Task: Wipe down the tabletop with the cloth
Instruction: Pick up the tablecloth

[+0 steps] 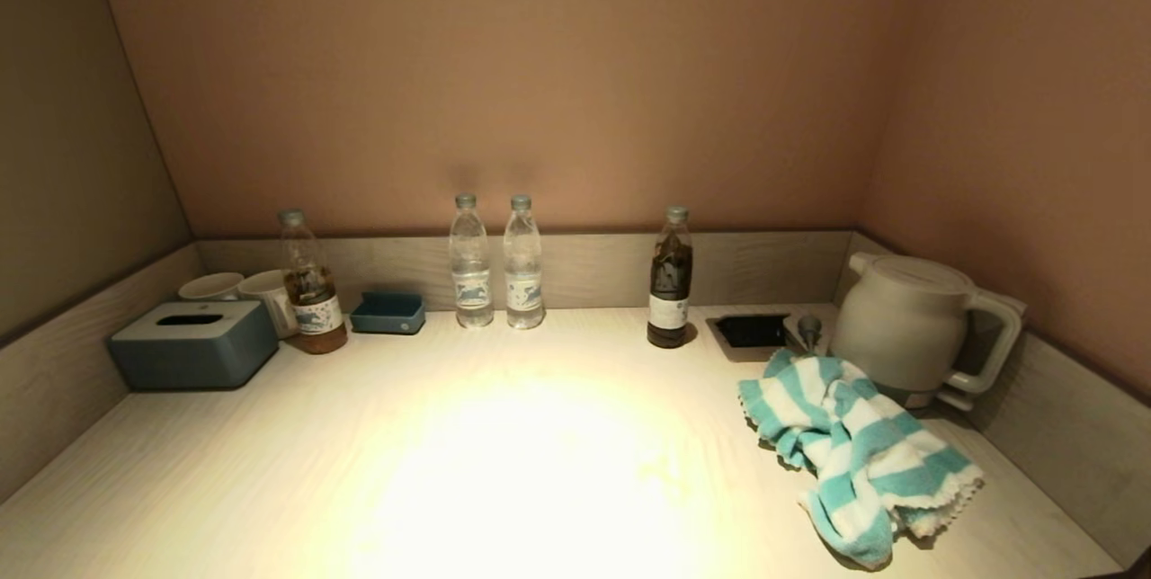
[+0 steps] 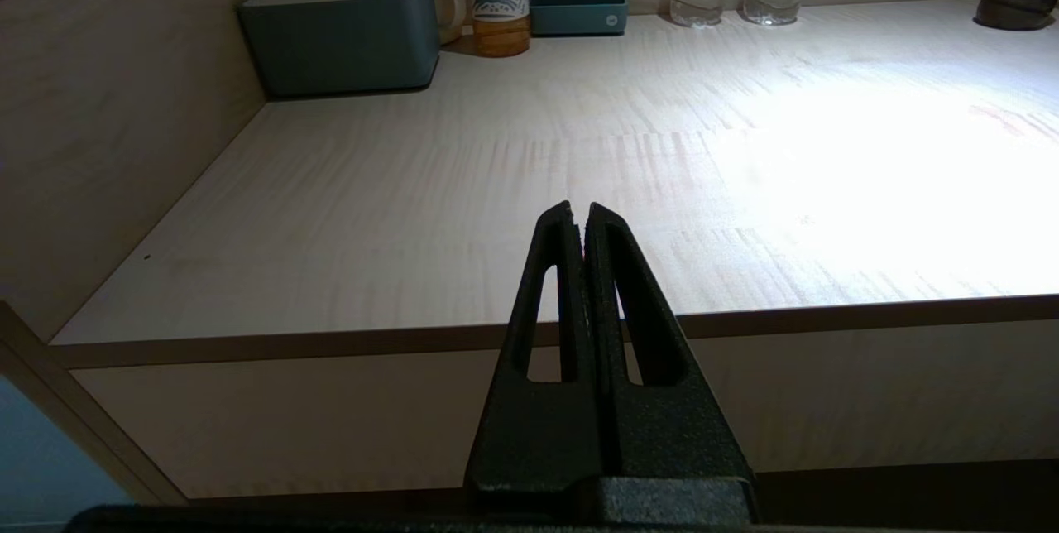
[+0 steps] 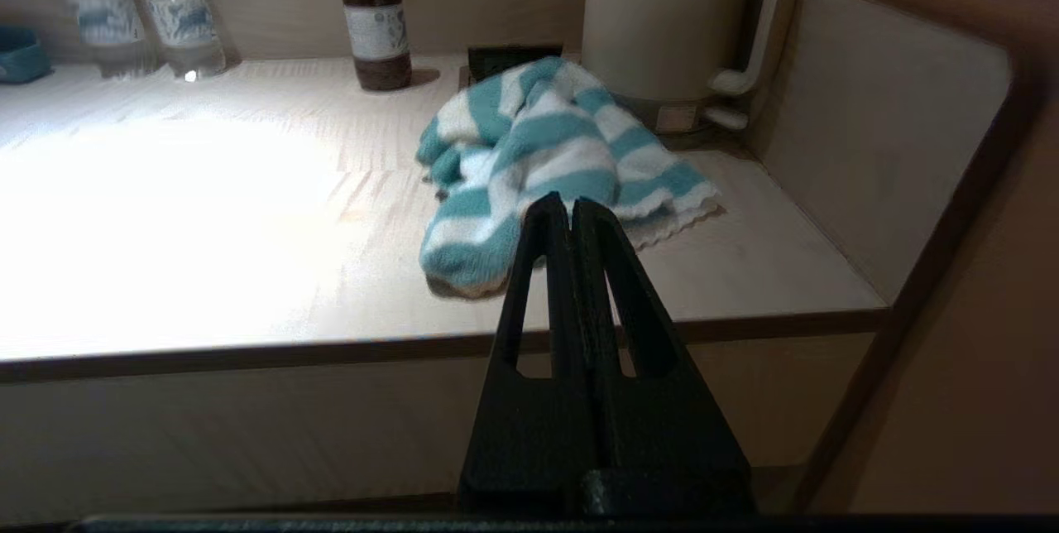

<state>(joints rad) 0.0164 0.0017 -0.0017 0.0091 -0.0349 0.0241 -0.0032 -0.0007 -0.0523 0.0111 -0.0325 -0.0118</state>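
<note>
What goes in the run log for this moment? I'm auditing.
phase: pre-grasp | cloth: bunched beside kettle | right gripper: shut, off tabletop edge | left gripper: shut, parked

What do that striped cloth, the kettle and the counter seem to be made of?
The striped cloth looks like soft terry or microfibre: fluffy pile, limp folds, scalloped edge. The kettle seems to be matte cream plastic, or perhaps coated metal: smooth, dull sheen, moulded handle. The counter looks like pale wood-grain laminate or veneer: fine streaks and a slight gloss under the light.

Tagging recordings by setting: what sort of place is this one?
Probably a hotel-room refreshment counter: a kettle, water bottles, mugs and a tissue box line a wooden tabletop set in an alcove. A striped cloth lies by the kettle.
</note>
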